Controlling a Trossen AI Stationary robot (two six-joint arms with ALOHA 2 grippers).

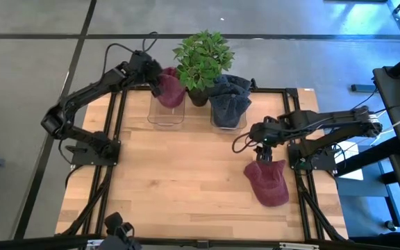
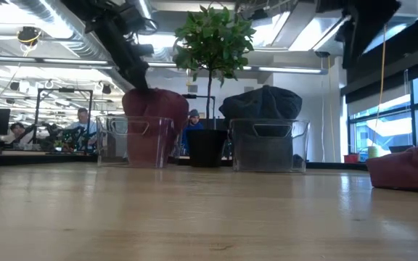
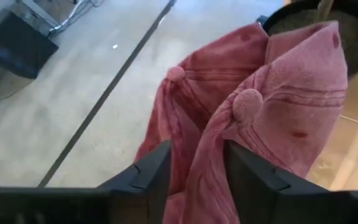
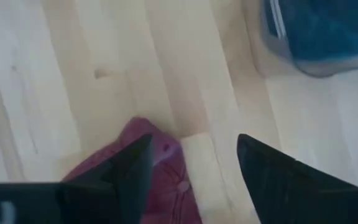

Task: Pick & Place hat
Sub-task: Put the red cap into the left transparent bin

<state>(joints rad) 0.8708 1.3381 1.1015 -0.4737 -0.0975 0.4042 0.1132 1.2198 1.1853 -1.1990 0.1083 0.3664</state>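
Observation:
Red hats (image 1: pixel 171 89) are piled in the clear bin (image 1: pixel 167 117) at the far left, and their crowns rise above its rim (image 2: pixel 154 105). My left gripper (image 1: pixel 157 82) comes down on the pile from the left and is letting go of the top red hat (image 3: pixel 272 106). Another red hat (image 1: pixel 268 182) lies flat on the table at the right; it also shows in the low view (image 2: pixel 408 170). My right gripper (image 1: pixel 262 154) hovers open over this hat's far end (image 4: pixel 160 168), touching nothing. My left gripper opens its two fingers around a bunched fold of the top red hat's crown (image 3: pixel 204 155), below the crown button (image 3: pixel 248 102). The fingers (image 3: pixel 157 171) slant down from the table's left. The hat rests on the other red hat (image 3: pixel 179 99) in the bin.
A potted plant (image 1: pixel 201 59) stands between the two bins at the far edge. The right clear bin (image 1: pixel 228 121) holds dark blue hats (image 1: pixel 229 97). The middle and near part of the wooden table (image 1: pixel 179 180) is bare. People sit in the room behind (image 2: pixel 84 119).

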